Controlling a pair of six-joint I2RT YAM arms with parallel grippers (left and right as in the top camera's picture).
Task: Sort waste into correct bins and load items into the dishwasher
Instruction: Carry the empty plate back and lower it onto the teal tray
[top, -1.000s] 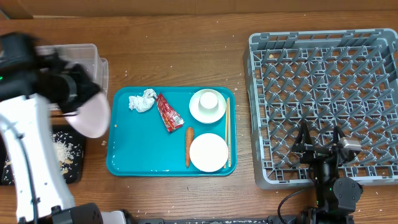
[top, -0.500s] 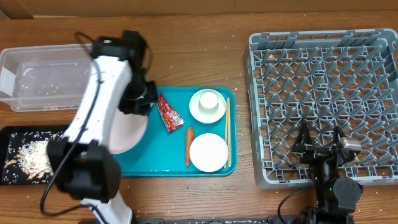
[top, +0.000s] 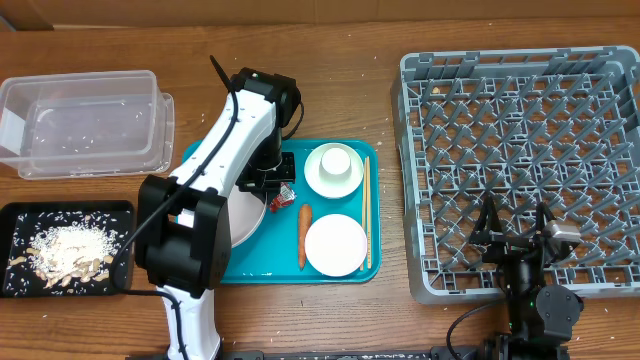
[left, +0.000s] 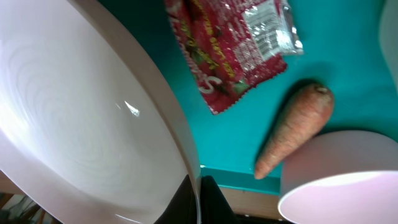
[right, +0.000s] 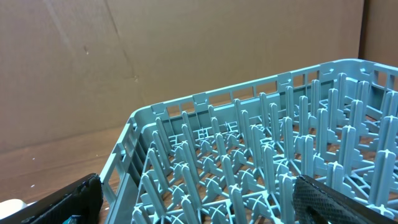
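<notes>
Beige food scraps (top: 65, 248) done, in shallow black tray (top: 15, 215). Left gripper (left: 198, 200) clamped on large pale round plate (left: 81, 124) rim, over teal tray (top: 300, 277). To do: red crinkly wrapper (left: 233, 50), orange carrot (left: 295, 127), white bowls (top: 335, 244), wooden chopsticks (top: 366, 210); grey peg rack (top: 410, 150) empty. Right gripper (top: 515, 232) spread wide

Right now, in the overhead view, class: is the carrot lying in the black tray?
No, the carrot lies on the teal serving tray, beside a white bowl; the black tray holds only food scraps.

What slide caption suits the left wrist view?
Left end effector grips the pale plate by its rim over the teal tray, beside a red wrapper, a carrot and a white bowl.
</notes>
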